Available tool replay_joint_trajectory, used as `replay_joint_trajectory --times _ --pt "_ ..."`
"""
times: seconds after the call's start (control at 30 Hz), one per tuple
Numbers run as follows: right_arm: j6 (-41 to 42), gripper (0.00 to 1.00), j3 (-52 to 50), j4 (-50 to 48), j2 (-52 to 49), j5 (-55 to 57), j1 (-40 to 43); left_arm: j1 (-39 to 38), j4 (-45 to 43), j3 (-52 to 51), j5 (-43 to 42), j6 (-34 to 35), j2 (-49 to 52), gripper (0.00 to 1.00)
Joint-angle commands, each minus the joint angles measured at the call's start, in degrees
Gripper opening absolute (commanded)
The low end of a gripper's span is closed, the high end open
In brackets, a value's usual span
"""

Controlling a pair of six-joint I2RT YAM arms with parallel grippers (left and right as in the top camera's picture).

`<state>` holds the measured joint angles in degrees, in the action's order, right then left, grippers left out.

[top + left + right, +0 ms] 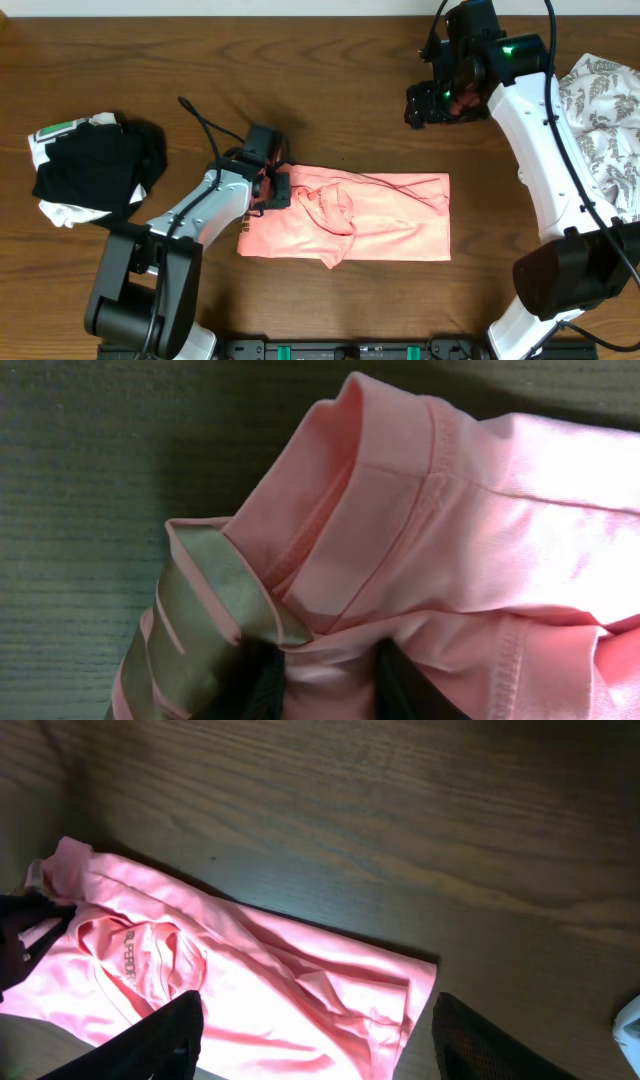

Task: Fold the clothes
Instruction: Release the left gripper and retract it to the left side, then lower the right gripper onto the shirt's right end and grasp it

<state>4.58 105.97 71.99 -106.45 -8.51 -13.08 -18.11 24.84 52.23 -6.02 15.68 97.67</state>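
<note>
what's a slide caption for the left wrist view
Left fingers parted around a fold of the pink T-shirt on the table

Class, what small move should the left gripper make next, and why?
Probably the left gripper should leave the edge lying and move away up and leftward: the soft salmon-pink T-shirt lies half-folded, bunched at that end, while the open right gripper hangs clear.

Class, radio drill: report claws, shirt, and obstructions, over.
Left claw part open at pink T-shirt, left edge. Right claw open, empty. Leaf-print garment and black-and-white bundle lie apart; nothing blocking.
</note>
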Motion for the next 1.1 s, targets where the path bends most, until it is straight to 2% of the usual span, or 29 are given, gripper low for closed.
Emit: replay_joint_trajectory --times 0.0,0.27,0.43,0.6,0.73,1.07 --pt "0.74 0.72 -0.46 0.24 0.22 -0.33 0.42 1.66 0.35 1.25 1.14 -0.63 -1.46 0.35" --pt "0.74 0.75 -0.46 4.39 0.22 -0.59 3.65 4.33 0.98 2.25 1.16 -1.01 -15.26 0.55" --pt "-4.48 0.77 -1.44 10.54 0.22 -4.48 9.70 10.03 4.48 2.25 1.18 -1.01 -21.68 0.57" --pt "-7.26 0.77 -7.74 11.19 0.22 -8.79 14.16 15.78 7.78 2.23 1.14 -0.98 -21.75 0.58" --pt "-10.03 0.77 -16.31 8.04 0.22 -14.71 15.28 17.81 8.31 2.23 1.14 -1.01 -21.42 0.58" --pt "-9.94 0.78 -33.14 -4.39 0.22 -16.17 15.37 17.84 8.39 2.23 1.14 -1.01 -21.35 0.58"
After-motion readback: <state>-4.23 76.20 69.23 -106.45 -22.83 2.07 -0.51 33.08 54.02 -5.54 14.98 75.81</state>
